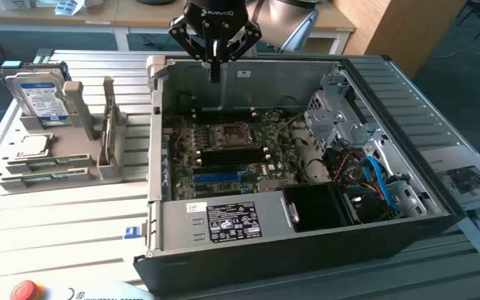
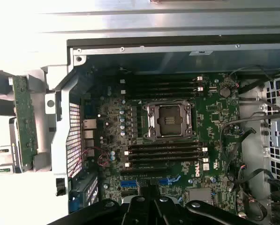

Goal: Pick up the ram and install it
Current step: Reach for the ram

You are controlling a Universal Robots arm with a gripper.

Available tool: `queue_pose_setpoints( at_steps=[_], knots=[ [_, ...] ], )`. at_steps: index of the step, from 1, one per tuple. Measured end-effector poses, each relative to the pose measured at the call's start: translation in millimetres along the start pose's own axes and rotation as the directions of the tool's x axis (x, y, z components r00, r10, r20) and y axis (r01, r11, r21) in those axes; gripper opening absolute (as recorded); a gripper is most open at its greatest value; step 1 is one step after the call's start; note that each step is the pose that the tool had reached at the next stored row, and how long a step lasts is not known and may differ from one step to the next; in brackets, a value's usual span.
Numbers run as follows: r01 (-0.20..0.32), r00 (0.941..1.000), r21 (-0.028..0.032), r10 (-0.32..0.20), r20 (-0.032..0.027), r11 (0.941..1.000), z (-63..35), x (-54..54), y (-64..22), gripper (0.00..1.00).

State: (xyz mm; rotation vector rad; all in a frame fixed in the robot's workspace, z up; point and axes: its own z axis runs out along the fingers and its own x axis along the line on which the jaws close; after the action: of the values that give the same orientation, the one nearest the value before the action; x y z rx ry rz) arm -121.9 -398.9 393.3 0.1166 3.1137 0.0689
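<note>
The gripper hung above the motherboard in the open computer case. Its fingers were pressed together and gripped nothing. The ram stood on edge in a grey holder on the desk, just beside the case, presumably upright so that its long sides stayed free for a grasp. The motherboard lay face-up, with the memory slots exposed from above.
</note>
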Motion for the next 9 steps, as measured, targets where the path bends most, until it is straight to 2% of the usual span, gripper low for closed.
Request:
queue_pose_setpoints(
  at_steps=[9],
  knots=[
    [0.0, 1.0, 0.0, 0.0, 0.0, 1.0, 0.0, 0.0, 0.0, 0.11]
  ],
)
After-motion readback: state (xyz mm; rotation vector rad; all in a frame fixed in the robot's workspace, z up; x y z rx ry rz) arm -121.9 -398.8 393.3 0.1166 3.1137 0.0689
